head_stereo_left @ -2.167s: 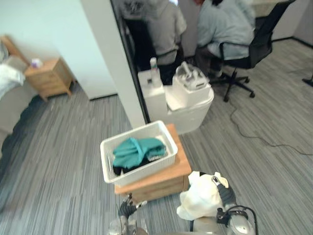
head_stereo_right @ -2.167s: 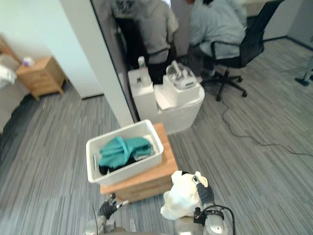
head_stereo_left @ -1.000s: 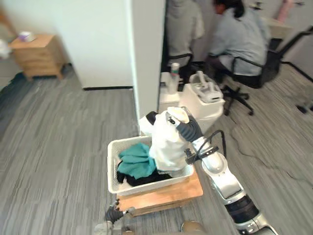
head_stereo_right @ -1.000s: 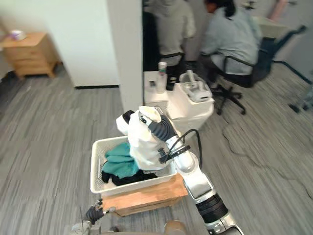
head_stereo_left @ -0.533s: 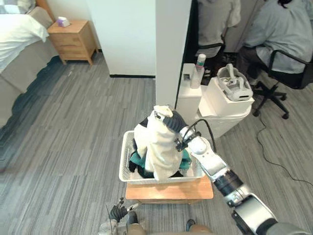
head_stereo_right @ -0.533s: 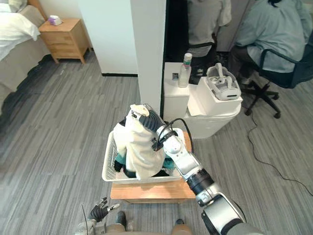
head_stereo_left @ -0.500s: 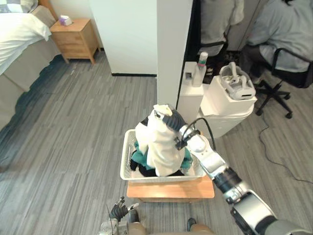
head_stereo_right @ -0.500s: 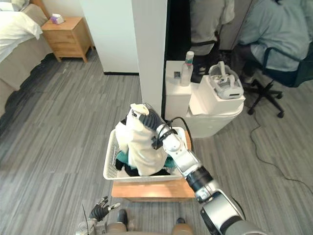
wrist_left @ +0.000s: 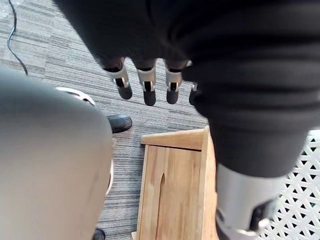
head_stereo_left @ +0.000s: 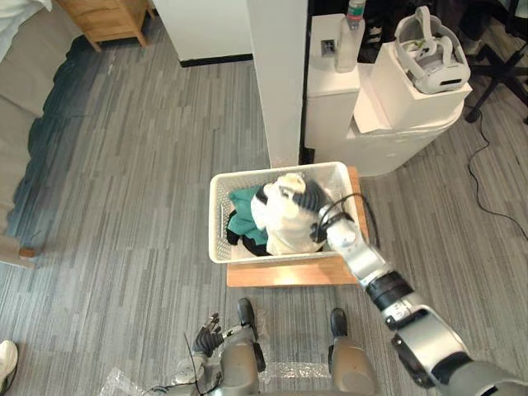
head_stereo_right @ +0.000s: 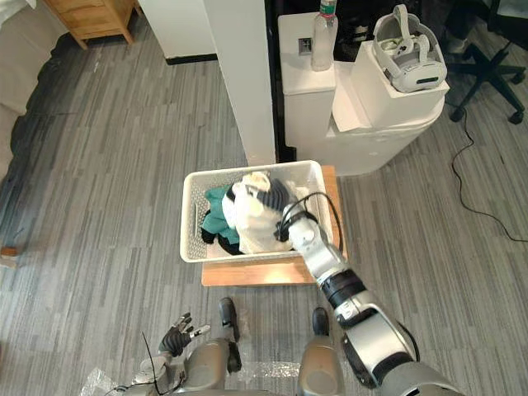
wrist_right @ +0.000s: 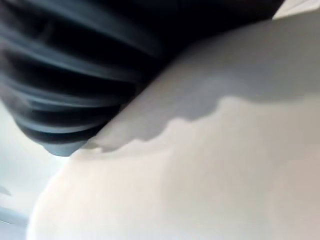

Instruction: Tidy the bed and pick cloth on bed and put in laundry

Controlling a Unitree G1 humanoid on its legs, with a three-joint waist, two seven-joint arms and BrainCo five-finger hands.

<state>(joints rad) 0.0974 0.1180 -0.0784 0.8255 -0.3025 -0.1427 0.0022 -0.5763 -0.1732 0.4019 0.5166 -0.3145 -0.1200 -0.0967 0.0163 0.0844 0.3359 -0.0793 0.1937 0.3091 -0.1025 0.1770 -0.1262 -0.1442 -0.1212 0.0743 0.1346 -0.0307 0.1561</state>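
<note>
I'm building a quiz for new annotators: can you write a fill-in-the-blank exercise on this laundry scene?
1. The white lattice plastic basket stands on a low ____ table.
2. Besides the white cloth and the black cloth, the basket holds a ____.
3. The right hand and the white cloth are inside the ____.
Missing: wooden; teal cloth; basket.

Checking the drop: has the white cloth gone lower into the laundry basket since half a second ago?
Yes. Judged against the rim of the laundry basket, the white cloth has sunk from above it to inside the walls, the right hand with it.
</note>
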